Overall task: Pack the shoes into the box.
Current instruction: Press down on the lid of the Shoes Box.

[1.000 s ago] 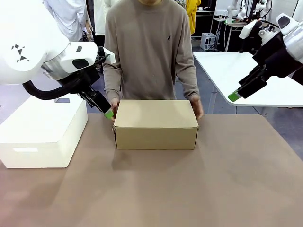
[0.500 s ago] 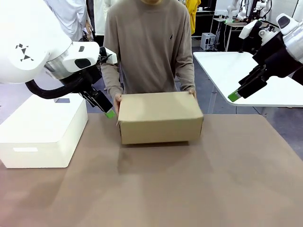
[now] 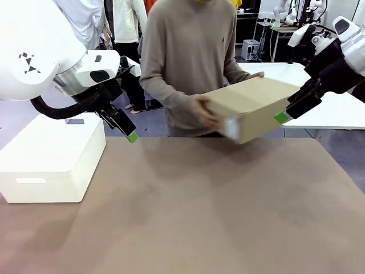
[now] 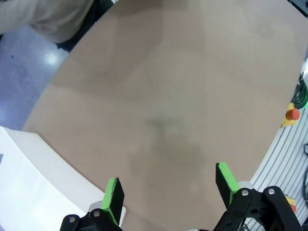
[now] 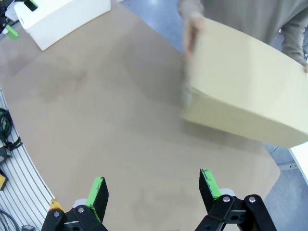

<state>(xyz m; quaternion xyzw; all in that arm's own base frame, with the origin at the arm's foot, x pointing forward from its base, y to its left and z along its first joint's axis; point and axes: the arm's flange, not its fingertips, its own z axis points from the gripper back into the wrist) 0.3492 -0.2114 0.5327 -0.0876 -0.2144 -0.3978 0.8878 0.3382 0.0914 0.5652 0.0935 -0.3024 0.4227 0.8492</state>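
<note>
The box is a closed brown cardboard carton, held tilted in the air above the table's far right edge by a person's hands. In the right wrist view the box hangs ahead of my right gripper, which is open with nothing between its fingers. In the front view my right gripper is raised just right of the box. My left gripper hovers at the far left and is open over bare table. No shoes are on the table.
A large white box stands at the left edge of the brown table; it also shows as the white box in the right wrist view. A white table stands behind on the right.
The person has lifted the box off the middle of the table and swung it up and to the right, turning that way. Neither arm has moved.
</note>
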